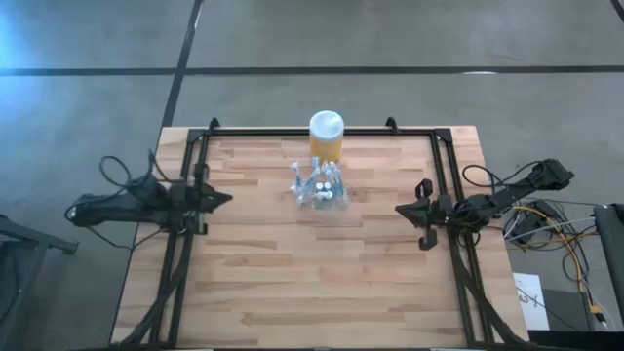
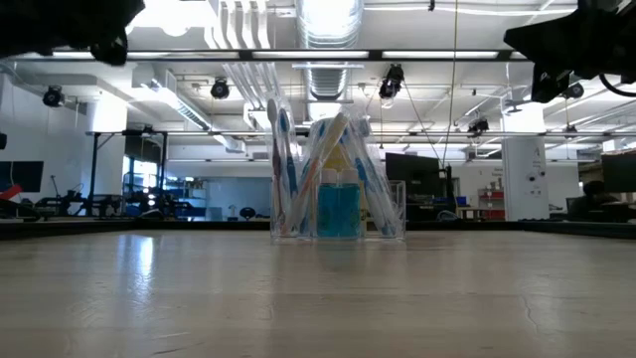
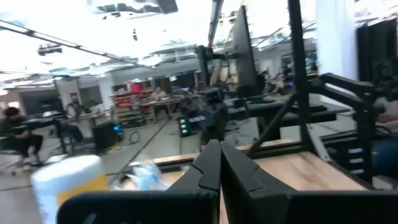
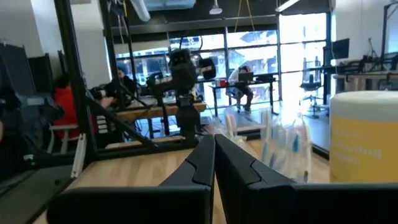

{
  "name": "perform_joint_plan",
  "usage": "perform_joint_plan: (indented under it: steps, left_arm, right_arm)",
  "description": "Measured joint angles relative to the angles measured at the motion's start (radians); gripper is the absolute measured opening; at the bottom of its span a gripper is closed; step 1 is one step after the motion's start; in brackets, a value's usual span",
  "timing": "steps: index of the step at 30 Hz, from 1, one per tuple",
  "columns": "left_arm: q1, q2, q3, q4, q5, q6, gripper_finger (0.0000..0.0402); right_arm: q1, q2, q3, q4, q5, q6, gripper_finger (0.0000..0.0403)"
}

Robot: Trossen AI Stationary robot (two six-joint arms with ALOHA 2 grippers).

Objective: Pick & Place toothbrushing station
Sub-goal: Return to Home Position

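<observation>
Station (image 1: 319, 189) of clear plastic stands on the far half of the wooden table (image 1: 292, 292), about midway between its left and right edges. It sits just in front of the yellow jar (image 1: 327, 137) with a white lid; whether the two touch cannot be told. In the low view the station (image 2: 338, 214) is upright on the boards with toothbrushes (image 2: 284, 169) leaning in it, their handles blue and white. A blue patch shows low in its middle; what that is cannot be told.

Neither gripper touches it. The left gripper (image 1: 222, 199) hangs over the table's left side, well apart from the station, on an arm stretched out level from beyond the left edge and pointing toward the centre. Its wrist view shows its two dark fingers (image 3: 208, 168) pressed together with nothing between them, the jar (image 3: 68, 183) off to one side.

The right gripper (image 1: 404, 209) mirrors it over the right side, also well apart. Its arm is likewise level and aimed inward. Its fingers (image 4: 202, 163) meet with no gap and hold nothing, with the station (image 4: 283, 149) and jar (image 4: 364, 140) ahead.
</observation>
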Motion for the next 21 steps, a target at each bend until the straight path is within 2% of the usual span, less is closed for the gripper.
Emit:
perform_joint_plan:
  steps: [3,8,13,16,21]
  left_arm:
    - [0.001,0.000,-0.098,0.075,0.009,-0.014,0.0003]
    - [0.002,-0.027,-0.210,0.120,0.009,-0.067,0.0003]
    - [0.002,-0.071,-0.218,0.043,-0.024,-0.086,0.0003]
    - [0.002,-0.115,-0.218,0.043,-0.026,-0.097,0.0003]
    - [0.002,-0.110,-0.218,-0.013,-0.027,-0.075,0.0003]
  right_arm:
    - [0.000,0.000,0.000,0.013,0.008,-0.030,0.0008]
    - [0.000,-0.014,0.000,0.023,0.096,-0.058,0.0008]
    - [0.000,-0.098,0.000,0.002,0.051,-0.074,0.0008]
    - [0.000,-0.187,0.001,-0.105,0.020,-0.071,0.0008]
    - [0.000,-0.338,0.000,-0.365,0.019,0.017,0.0008]
